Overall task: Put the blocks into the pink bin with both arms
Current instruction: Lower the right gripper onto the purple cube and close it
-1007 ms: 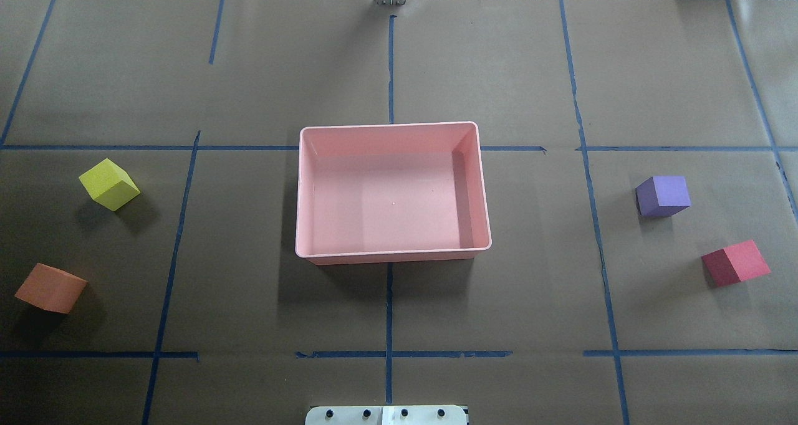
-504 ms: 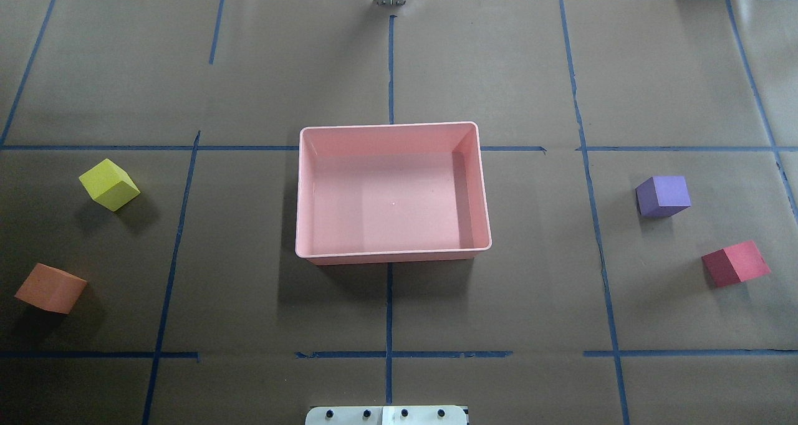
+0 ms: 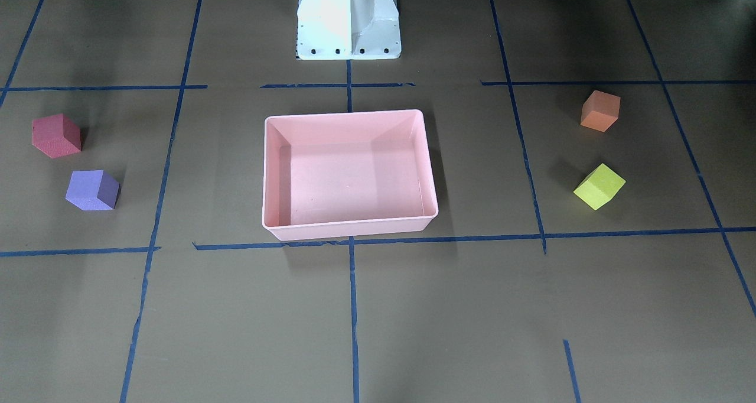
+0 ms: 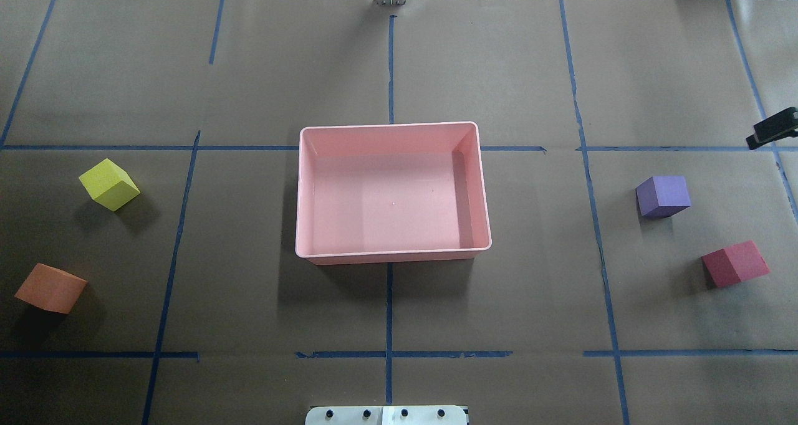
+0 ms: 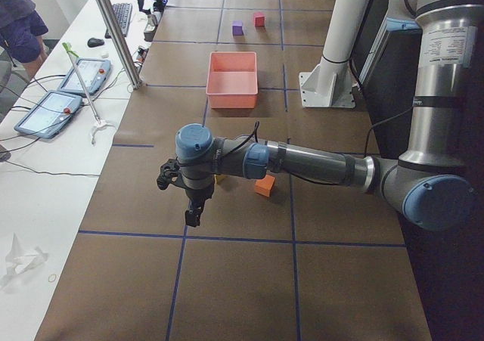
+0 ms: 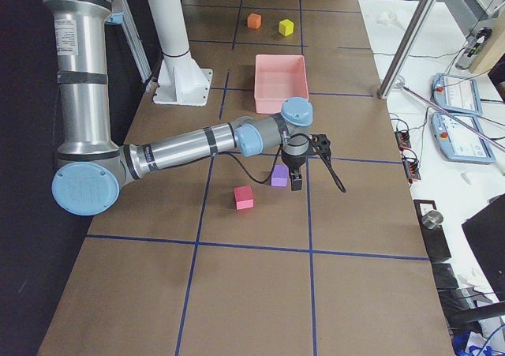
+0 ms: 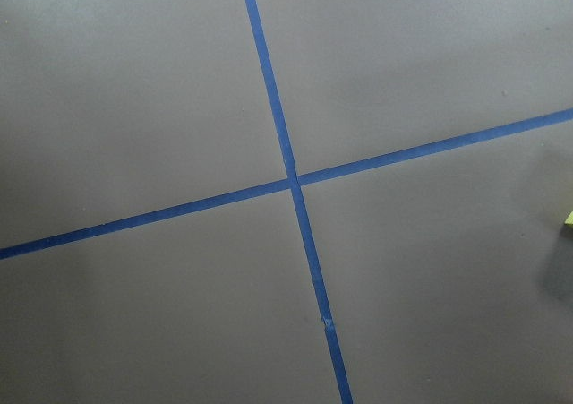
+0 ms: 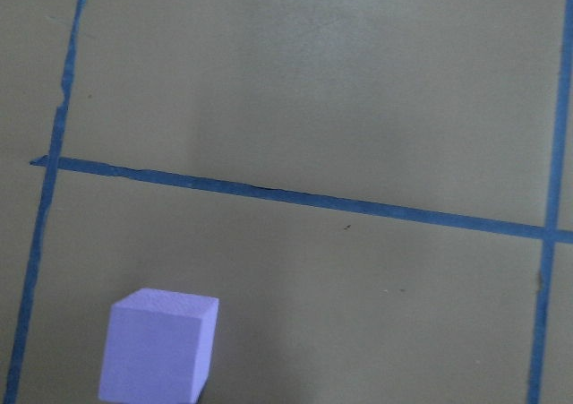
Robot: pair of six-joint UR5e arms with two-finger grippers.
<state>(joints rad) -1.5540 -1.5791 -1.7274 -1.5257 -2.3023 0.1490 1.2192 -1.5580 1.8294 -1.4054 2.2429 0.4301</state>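
Overhead exterior shows purple block [image 4: 664, 195] and red block [image 4: 735, 263] lying right of the pink bin [image 4: 393, 252]; whether right gripper [image 6: 297, 182] or left gripper [image 5: 193, 214] is spread cannot be told

Overhead/front cams opp., share pink bin [image 4: 374, 194]; side cams at table [image 5: 242, 280] ends; wrist cams close-up.

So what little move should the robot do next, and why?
Probably slide the right gripper over the purple block and lower around it. The pink bin is empty, this gripper hangs beside that block in the right side view, and its wrist camera shows only that block.
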